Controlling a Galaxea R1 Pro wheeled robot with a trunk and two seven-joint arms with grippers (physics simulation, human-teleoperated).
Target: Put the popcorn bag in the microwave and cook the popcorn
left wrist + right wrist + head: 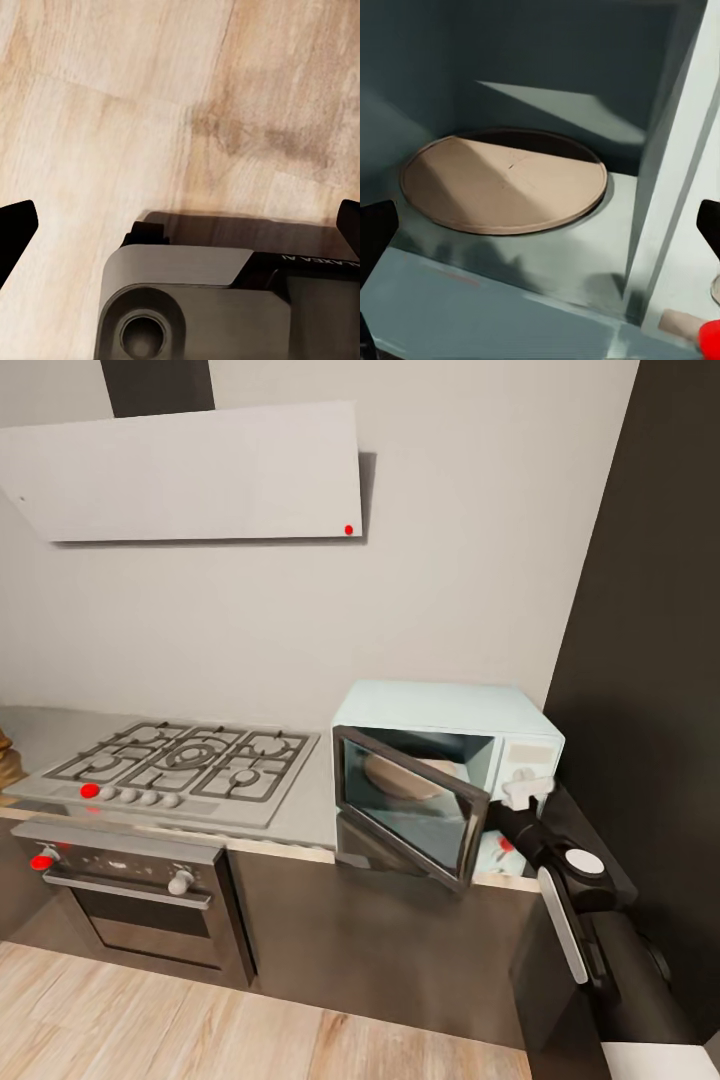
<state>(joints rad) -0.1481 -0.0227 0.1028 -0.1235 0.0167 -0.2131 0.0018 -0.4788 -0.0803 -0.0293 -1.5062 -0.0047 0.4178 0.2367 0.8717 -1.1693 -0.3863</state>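
Note:
The pale mint-blue microwave stands on the grey countertop with its dark glass door swung wide towards me. Inside lies a bare tan turntable, with nothing on it. My right gripper hovers at the microwave's front right, by the white knob panel. In the right wrist view, my right gripper is open and empty, its dark fingertips spread before the cavity. My left gripper hangs open over the wooden floor. The popcorn bag is out of view.
A gas hob sits left of the microwave, above a built-in oven and under an extractor hood. A dark tall panel closes the right side. A brownish object is cut off at the left edge. My base shows below the left gripper.

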